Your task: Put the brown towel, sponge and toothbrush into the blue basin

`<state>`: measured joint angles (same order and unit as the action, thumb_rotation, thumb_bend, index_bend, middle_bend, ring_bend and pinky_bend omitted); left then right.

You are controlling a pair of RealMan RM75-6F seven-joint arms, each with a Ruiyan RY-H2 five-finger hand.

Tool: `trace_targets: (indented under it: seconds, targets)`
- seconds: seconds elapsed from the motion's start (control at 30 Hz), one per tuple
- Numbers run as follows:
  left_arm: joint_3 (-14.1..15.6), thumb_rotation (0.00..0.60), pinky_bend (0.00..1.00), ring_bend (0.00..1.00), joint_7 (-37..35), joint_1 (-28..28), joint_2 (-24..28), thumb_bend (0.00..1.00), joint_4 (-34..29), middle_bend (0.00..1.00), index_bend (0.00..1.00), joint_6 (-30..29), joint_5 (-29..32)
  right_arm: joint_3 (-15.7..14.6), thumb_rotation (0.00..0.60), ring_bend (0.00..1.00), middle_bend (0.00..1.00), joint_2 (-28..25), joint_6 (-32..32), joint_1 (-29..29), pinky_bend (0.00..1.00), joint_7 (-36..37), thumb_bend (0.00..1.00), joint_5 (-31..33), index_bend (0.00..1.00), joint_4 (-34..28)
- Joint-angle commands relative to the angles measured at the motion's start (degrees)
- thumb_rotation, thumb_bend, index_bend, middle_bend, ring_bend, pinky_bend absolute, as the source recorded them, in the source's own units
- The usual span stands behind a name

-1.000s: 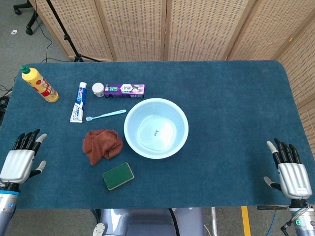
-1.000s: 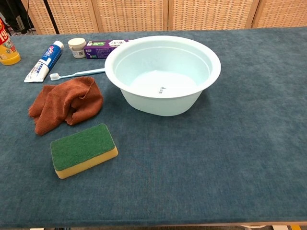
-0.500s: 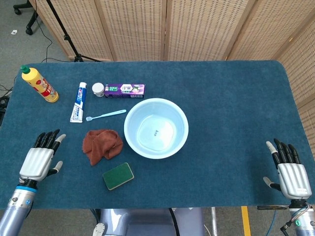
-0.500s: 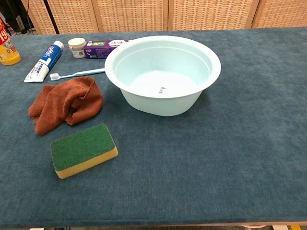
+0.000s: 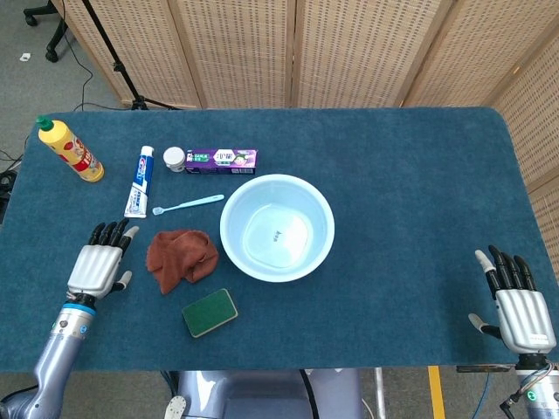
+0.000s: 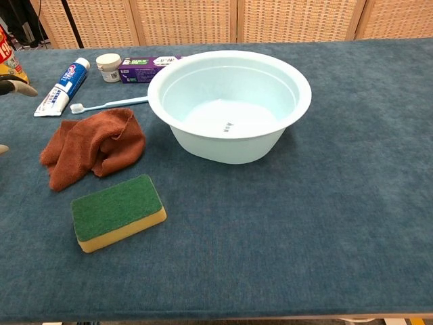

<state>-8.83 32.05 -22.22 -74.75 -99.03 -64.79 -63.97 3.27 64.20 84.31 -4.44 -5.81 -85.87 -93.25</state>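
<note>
Left hand (image 5: 99, 264) flat, fingers apart — beside brown towel (image 5: 180, 257)

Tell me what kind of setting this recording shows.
Most likely a staged test area in a lab rather than a real bathroom: a table covered in blue cloth, woven folding screens behind it, and a stand's legs with a cable on the grey floor.

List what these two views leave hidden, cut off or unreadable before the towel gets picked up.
- Left hand: the chest view shows only fingertips at its left edge; the palm side is hidden in the head view.
- Right hand: outside the chest view.
- Yellow bottle: cropped by the chest view's left edge.
- Purple box and toothpaste tube: print too small to read.
- Brown towel: its folds hide its underside.
</note>
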Motion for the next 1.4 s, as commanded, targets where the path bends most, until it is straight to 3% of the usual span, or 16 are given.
trace_targets:
  seconds: [0.03,0.43,0.8,1.03,1.3,1.4]
  targets:
    - [-1.6,0.600,0.00,0.00,0.3,-2.5,-2.1,0.32,2.5,0.00,0.05,2.8,3.0,0.0,0.600,0.00,0.00,0.0,0.0,0.0,0.00,0.1,0.10,0.0,0.01,0.0]
    - [-2.1,0.600,0.00,0.00,2.5,-6.7,-7.4,0.32,2.6,0.00,0.05,3.7,7.7,0.0,0.600,0.00,0.00,-0.3,-0.1,-0.1,0.00,0.9,0.10,0.0,0.01,0.0]
    - [-1.1,0.600,0.01,0.00,4.3,-8.6,-10.3,0.33,2.4,0.00,0.08,1.7,8.5,-0.1,0.600,0.00,0.00,-0.4,-0.2,-0.1,0.00,1.4,0.10,-0.3,0.01,-0.1]
    - [-0.2,0.600,0.18,0.03,6.9,-9.9,-13.5,0.36,5.2,0.01,0.30,0.0,8.7,-0.2,0.600,0.00,0.00,-0.4,-0.2,-0.1,0.00,1.4,0.10,-0.6,0.01,-0.3]
    - [0.3,0.600,0.44,0.34,7.3,-9.9,-16.9,0.46,9.0,0.36,0.72,-3.2,7.6,-0.2,0.600,0.00,0.00,-0.6,-0.1,-0.1,0.00,1.9,0.10,-0.6,0.01,-0.2]
    - [0.0,0.600,0.49,0.42,6.5,-9.6,-18.0,0.48,10.4,0.39,0.77,-5.6,5.8,-0.3,0.600,0.00,0.00,-0.5,-0.1,-0.1,0.00,1.9,0.10,-0.7,0.01,-0.2]
